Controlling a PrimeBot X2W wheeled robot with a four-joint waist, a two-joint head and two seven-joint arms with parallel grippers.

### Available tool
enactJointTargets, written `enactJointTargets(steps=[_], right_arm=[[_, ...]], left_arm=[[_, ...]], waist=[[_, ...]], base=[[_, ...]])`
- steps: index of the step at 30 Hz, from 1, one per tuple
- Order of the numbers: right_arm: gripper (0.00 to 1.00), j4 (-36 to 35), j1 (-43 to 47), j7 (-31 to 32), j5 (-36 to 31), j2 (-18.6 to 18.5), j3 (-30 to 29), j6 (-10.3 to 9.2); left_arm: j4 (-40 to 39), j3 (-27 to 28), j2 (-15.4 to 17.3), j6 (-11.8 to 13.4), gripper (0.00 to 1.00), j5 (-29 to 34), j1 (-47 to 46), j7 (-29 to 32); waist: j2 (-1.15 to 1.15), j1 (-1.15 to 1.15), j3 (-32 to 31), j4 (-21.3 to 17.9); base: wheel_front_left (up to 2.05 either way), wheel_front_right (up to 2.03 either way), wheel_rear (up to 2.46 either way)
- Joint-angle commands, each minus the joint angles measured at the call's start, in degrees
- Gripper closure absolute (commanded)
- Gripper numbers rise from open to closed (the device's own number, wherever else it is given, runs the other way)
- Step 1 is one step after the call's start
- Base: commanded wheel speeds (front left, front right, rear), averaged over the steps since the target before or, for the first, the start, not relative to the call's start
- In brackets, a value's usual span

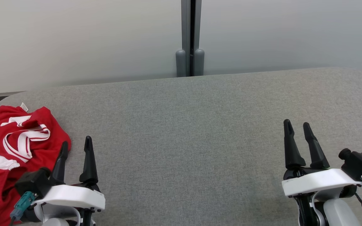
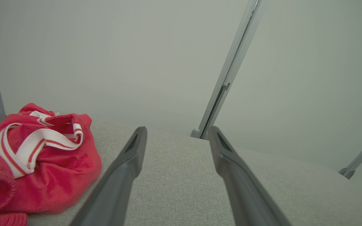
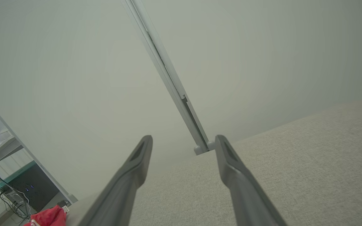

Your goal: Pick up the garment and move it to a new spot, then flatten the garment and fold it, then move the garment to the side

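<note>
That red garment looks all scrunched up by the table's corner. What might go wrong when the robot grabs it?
1. The garment lies bunched, so the open left gripper beside it may pinch several layers and lift a lump.
2. It sits at the left edge of the table; a clumsy tug might drag it off.
3. The open right gripper is far across, a long reach to help.

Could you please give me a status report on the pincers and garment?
Left pincer and right pincer open, empty. Red garment crumpled at left edge of table, beside left pincer. Nothing between them.
</note>
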Motion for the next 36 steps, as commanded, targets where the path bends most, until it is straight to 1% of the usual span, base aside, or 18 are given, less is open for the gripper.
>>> enactJointTargets(steps=[1, 9, 23, 36], right_arm=[[0.0, 0.1, -1.1, -0.8, -0.4, -0.3, 0.7, 0.01], [0.0, 1.4, -1.8, -1.8, -4.3, -0.3, 1.8, 0.02], [0.0, 4.3, -2.7, -3.4, -8.9, -0.4, 3.2, 0.02], [0.0, 5.1, -3.4, -4.8, -13.5, -0.4, 4.4, 0.02]], left_arm=[[-0.5, 0.0, 0.4, -0.1, 0.0, 1.5, -1.2, -0.5], [0.0, -0.2, 0.2, 0.1, 0.0, 5.0, -1.2, -1.6], [0.3, -0.1, -0.2, 0.1, 0.0, 10.5, -1.1, -3.2], [1.2, -0.3, -0.4, 0.0, 0.0, 15.4, -1.4, -4.5]], waist=[[0.0, 0.0, 0.0, 0.0], [0.0, 0.0, 0.0, -0.1], [0.0, 0.0, 0.0, -0.3], [0.0, 0.0, -0.1, -0.6]], base=[[0.0, 0.0, 0.0], [0.0, 0.0, 0.0], [0.0, 0.0, 0.0], [0.0, 0.0, 0.0]])
